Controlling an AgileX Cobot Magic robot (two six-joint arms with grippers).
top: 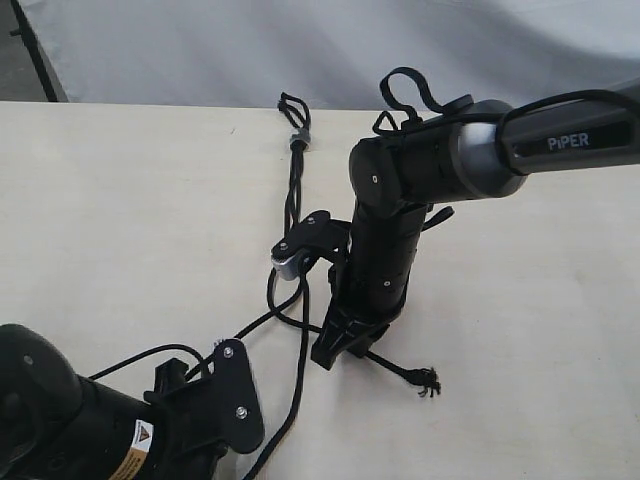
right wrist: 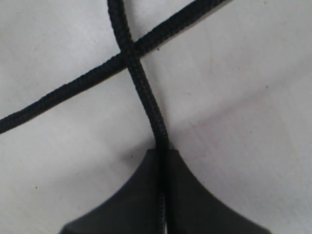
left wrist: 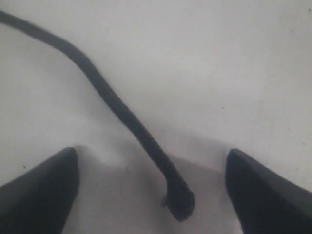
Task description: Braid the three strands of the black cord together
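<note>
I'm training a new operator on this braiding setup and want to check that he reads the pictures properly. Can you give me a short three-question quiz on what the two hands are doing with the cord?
1. A strand tip lies between the fingers of the left hand. True or false: the hand is shut on it.
2. The right hand is: A open; B shut on a strand; C out of view.
3. Fill in: just ahead of the right hand, that strand ____ a second strand.

Key: 1 false, the hand is open; 2 B; 3 crosses.
</note>
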